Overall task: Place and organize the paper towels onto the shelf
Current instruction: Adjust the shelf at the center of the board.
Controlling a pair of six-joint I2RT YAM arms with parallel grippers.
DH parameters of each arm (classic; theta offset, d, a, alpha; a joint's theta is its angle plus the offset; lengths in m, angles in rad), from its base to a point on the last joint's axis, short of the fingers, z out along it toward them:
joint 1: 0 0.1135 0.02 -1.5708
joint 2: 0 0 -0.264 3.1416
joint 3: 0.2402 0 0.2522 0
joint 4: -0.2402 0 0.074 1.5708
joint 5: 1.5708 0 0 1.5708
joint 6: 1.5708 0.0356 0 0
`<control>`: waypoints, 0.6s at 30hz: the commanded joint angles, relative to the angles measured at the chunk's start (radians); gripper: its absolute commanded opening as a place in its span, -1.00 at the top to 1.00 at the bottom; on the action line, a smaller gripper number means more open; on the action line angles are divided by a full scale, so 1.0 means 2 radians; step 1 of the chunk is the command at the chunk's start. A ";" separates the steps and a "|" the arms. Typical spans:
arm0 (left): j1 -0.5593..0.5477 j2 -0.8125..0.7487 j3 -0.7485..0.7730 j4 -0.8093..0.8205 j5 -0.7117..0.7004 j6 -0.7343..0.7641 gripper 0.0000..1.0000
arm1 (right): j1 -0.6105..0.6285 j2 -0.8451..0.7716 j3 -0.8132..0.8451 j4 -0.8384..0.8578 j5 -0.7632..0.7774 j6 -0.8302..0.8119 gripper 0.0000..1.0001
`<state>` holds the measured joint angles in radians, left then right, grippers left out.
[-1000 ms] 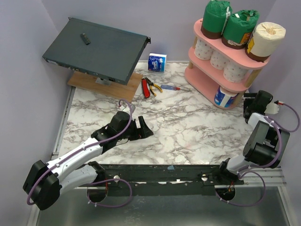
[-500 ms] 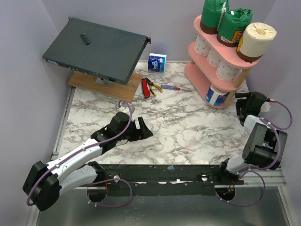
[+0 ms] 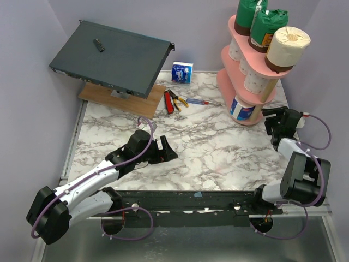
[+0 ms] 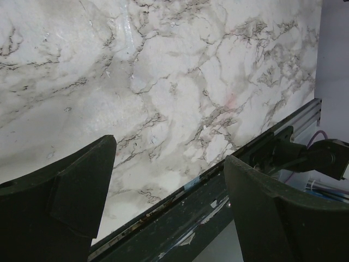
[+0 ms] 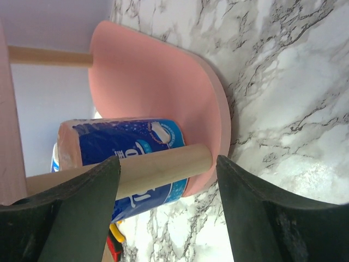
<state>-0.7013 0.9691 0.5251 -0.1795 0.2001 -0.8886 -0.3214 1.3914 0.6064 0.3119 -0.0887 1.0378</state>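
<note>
1. Paper towels (image 3: 290, 46) stand on all three tiers of the pink shelf (image 3: 224, 82) at the table's (image 3: 218, 147) far right corner: wrapped rolls on top, bare white ones in the middle.
2. Blue-and-white roll (image 5: 125, 147) lies on the bottom board; the right wrist view shows it behind a wooden post (image 5: 163, 164).
3. Right gripper (image 3: 270, 123) sits at the shelf's near end, fingers apart, short of that post. The overhead view shows this.
4. Left gripper (image 4: 169, 153) rests spread wide over bare marble.
5. Pliers (image 3: 173, 100) lie at the back near the middle, and a grey box (image 3: 114, 54) far left.
</note>
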 commanded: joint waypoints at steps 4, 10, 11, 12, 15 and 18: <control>0.002 0.003 -0.002 0.017 0.014 -0.007 -0.68 | 0.026 -0.038 -0.009 -0.035 -0.017 -0.034 -0.49; 0.002 0.000 0.000 0.011 0.012 -0.009 -0.67 | 0.031 -0.124 -0.026 -0.098 0.017 -0.054 -0.49; 0.002 0.000 0.001 0.011 0.011 -0.009 -0.67 | 0.035 -0.141 -0.026 -0.114 0.026 -0.059 -0.49; 0.002 0.000 0.000 0.010 0.010 -0.008 -0.67 | 0.041 -0.159 -0.024 -0.128 0.037 -0.067 -0.49; 0.002 0.000 0.000 0.006 0.010 -0.009 -0.67 | 0.064 -0.202 -0.009 -0.187 0.070 -0.091 -0.49; 0.002 -0.003 0.000 0.003 0.011 -0.010 -0.67 | 0.082 -0.247 0.007 -0.224 0.092 -0.126 -0.48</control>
<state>-0.7013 0.9710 0.5251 -0.1730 0.2039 -0.9051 -0.1963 0.9836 0.5720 0.0319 -0.0036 0.8967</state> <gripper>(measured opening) 0.838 0.743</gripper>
